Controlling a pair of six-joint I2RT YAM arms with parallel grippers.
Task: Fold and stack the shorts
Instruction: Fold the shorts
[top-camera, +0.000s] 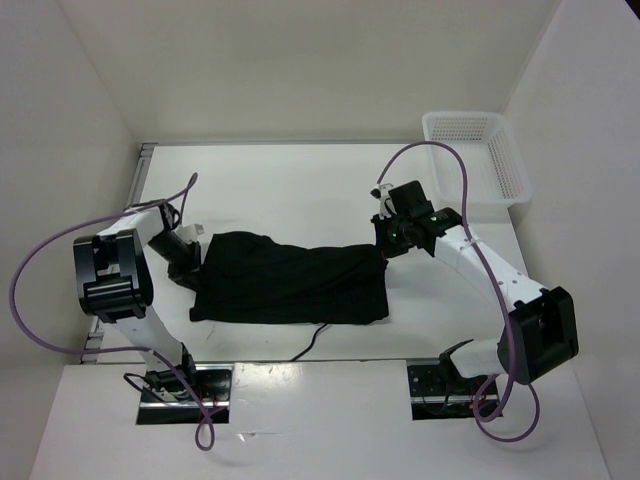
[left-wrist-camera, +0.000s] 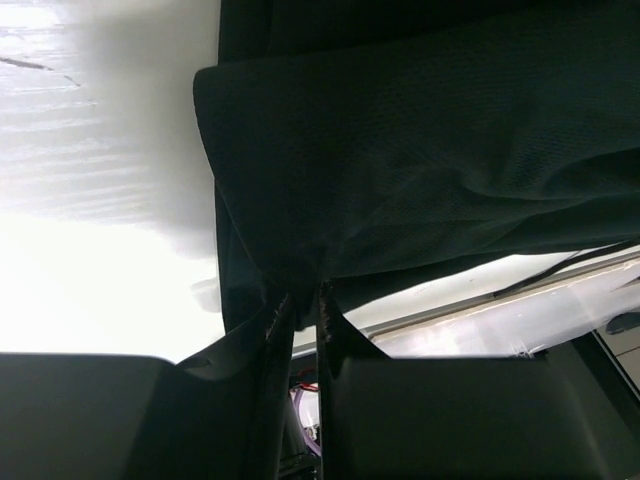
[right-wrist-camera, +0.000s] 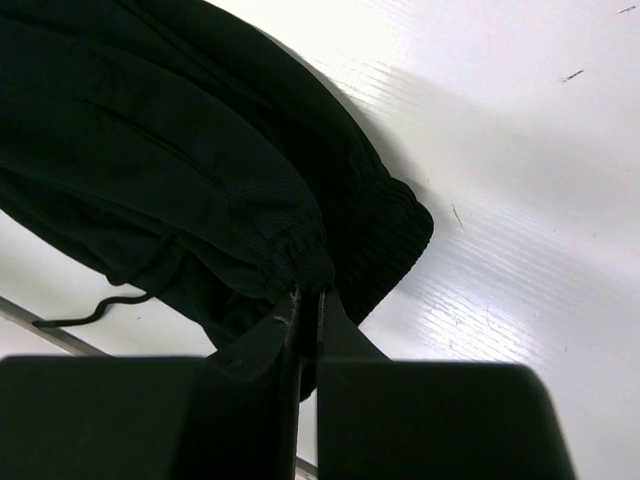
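Observation:
The black shorts (top-camera: 290, 285) lie spread across the middle of the white table, and their thin drawstring (top-camera: 315, 340) trails toward the near edge. My left gripper (top-camera: 195, 262) is at their left edge. In the left wrist view its narrow jaws (left-wrist-camera: 303, 295) pinch a bunched fold of the fabric (left-wrist-camera: 420, 150), which hangs lifted off the table. My right gripper (top-camera: 383, 247) is at the upper right corner of the shorts. The right wrist view shows it (right-wrist-camera: 308, 292) shut on the gathered waistband (right-wrist-camera: 290, 250), with the cord (right-wrist-camera: 100, 305) hanging to the left.
A white mesh basket (top-camera: 475, 155) stands at the back right against the wall. White walls close in the table on the left, back and right. The table's front edge (top-camera: 300, 360) runs just beyond the shorts' near hem.

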